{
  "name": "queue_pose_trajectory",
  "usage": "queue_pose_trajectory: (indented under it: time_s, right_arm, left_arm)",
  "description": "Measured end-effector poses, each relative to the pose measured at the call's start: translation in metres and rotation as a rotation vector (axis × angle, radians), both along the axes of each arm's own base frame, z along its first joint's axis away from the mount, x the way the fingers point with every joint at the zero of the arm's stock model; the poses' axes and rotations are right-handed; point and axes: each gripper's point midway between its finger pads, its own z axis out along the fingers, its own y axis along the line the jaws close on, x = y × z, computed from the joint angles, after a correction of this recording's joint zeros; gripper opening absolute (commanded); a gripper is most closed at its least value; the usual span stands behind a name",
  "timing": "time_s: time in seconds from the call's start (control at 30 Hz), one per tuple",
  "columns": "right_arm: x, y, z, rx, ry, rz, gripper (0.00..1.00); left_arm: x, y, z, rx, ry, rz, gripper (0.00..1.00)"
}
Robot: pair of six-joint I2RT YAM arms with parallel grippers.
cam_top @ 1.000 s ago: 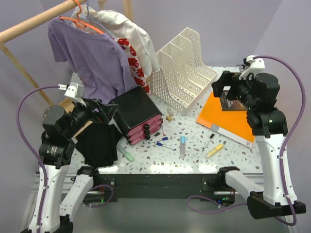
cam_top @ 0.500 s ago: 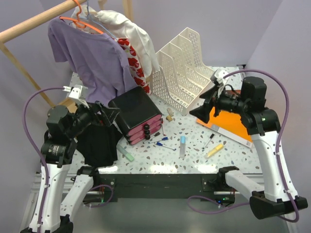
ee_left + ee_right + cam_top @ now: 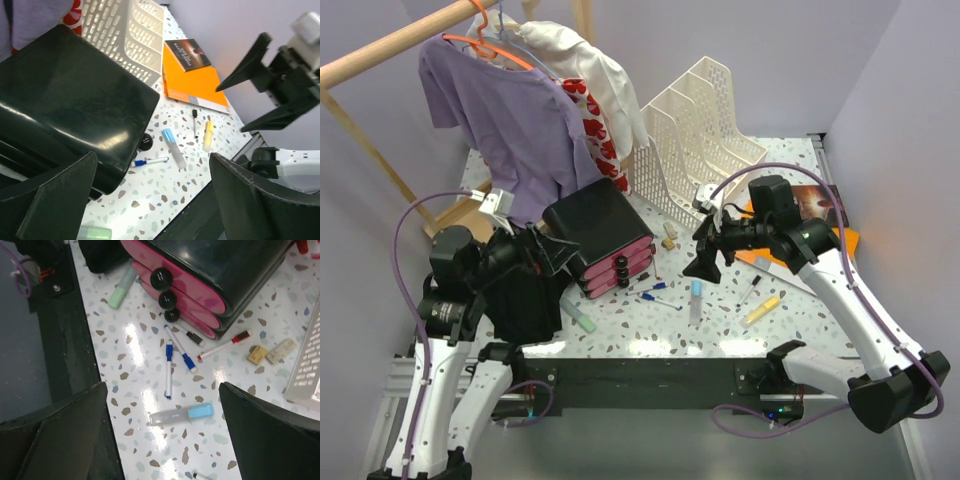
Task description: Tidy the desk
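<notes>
White speckled terrazzo, the desk (image 3: 720, 325) fills the middle of the overhead view and is far from tidy, with stationery lying loose across its near half.

The big change is the right arm. A second ago it stood over the orange folder at the far right. Now it has swung in toward the centre, and the right gripper (image 3: 700, 250) hangs above the loose pens, jaws spread wide with nothing between them. The left gripper (image 3: 555, 252) has crept a little forward and sits close beside the left side of the black drawer unit (image 3: 600, 220), also spread wide and empty. Whether it touches the unit I cannot tell.

The drawer unit has not shifted, nor has the white file rack (image 3: 695, 130) behind it. With the arm across it, the orange folder (image 3: 842, 240) is mostly hidden from above. A dark book (image 3: 817, 200) lies flat on top of it, so that corner looks settled.

I judge that the work now turns to the small things. Straight below the right wrist camera lies a grey marker with a blue cap (image 3: 182, 414), apart from its neighbours and likely the easiest pick. A yellow highlighter (image 3: 762, 310) and a green highlighter (image 3: 582, 318) wait nearer the front edge. Two blue pens (image 3: 168, 371) lie close together near the pink drawer fronts, with a red-capped pen (image 3: 225, 345) beside them.
</notes>
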Motion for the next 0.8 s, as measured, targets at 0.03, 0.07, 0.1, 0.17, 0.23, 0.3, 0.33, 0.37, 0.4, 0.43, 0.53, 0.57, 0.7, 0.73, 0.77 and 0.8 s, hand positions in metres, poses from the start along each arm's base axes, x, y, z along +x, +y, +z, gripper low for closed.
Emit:
queue_pose_trajectory:
  time_s: [0.03,0.07,0.1,0.17,0.23,0.3,0.33,0.37,0.4,0.43,0.53,0.57,0.7,0.73,0.77,0.8]
  right_arm:
    - [0.002,-0.002,-0.006,-0.017,0.002,-0.01,0.99]
    - [0.004,-0.004,-0.011,-0.032,0.0,-0.021,0.99]
    - [0.005,-0.006,-0.015,-0.043,-0.001,-0.029,0.99]
    - [0.009,-0.009,-0.02,-0.067,-0.011,-0.05,0.99]
    - [0.014,-0.012,-0.023,-0.081,-0.024,-0.069,0.99]
    - [0.018,-0.014,-0.025,-0.093,-0.037,-0.09,0.99]
    - [0.02,-0.015,-0.026,-0.094,-0.044,-0.098,0.99]
    - [0.022,-0.016,-0.027,-0.097,-0.05,-0.106,0.99]
    - [0.023,-0.018,-0.028,-0.101,-0.055,-0.116,0.99]
    - [0.025,-0.019,-0.028,-0.102,-0.059,-0.126,0.99]
    - [0.031,-0.025,-0.028,-0.107,-0.074,-0.162,0.99]
    - [0.034,-0.027,-0.027,-0.104,-0.082,-0.177,0.99]
    - [0.044,-0.037,-0.029,-0.105,-0.086,-0.257,0.99]
    - [0.047,-0.04,-0.03,-0.104,-0.083,-0.276,0.99]
    - [0.049,-0.042,-0.032,-0.102,-0.075,-0.297,0.99]
    - [0.052,-0.046,-0.034,-0.102,-0.066,-0.324,0.99]
  left_arm:
    - [-0.002,-0.001,0.002,-0.01,-0.003,-0.005,0.99]
    - [-0.006,-0.003,0.007,-0.028,-0.01,-0.013,0.99]
    - [-0.009,-0.004,0.011,-0.043,-0.016,-0.019,0.99]
    - [-0.014,-0.008,0.02,-0.081,-0.03,-0.033,0.99]
    - [-0.018,-0.01,0.027,-0.107,-0.041,-0.043,0.99]
    - [-0.02,-0.011,0.03,-0.125,-0.039,-0.045,1.0]
    - [-0.02,-0.012,0.031,-0.131,-0.035,-0.047,1.0]
    - [-0.02,-0.013,0.03,-0.135,-0.029,-0.049,1.0]
    - [-0.02,-0.014,0.028,-0.139,-0.02,-0.054,1.0]
    - [-0.021,-0.016,0.026,-0.142,-0.009,-0.061,1.0]
    - [-0.024,-0.027,0.022,-0.147,0.021,-0.095,1.0]
    - [-0.026,-0.032,0.02,-0.148,0.033,-0.109,1.0]
    - [-0.039,-0.065,0.01,-0.135,0.097,-0.199,1.0]
    - [-0.042,-0.076,0.003,-0.117,0.121,-0.211,1.0]
    - [-0.049,-0.09,-0.005,-0.09,0.152,-0.237,1.0]
    - [-0.055,-0.103,-0.012,-0.06,0.18,-0.253,1.0]
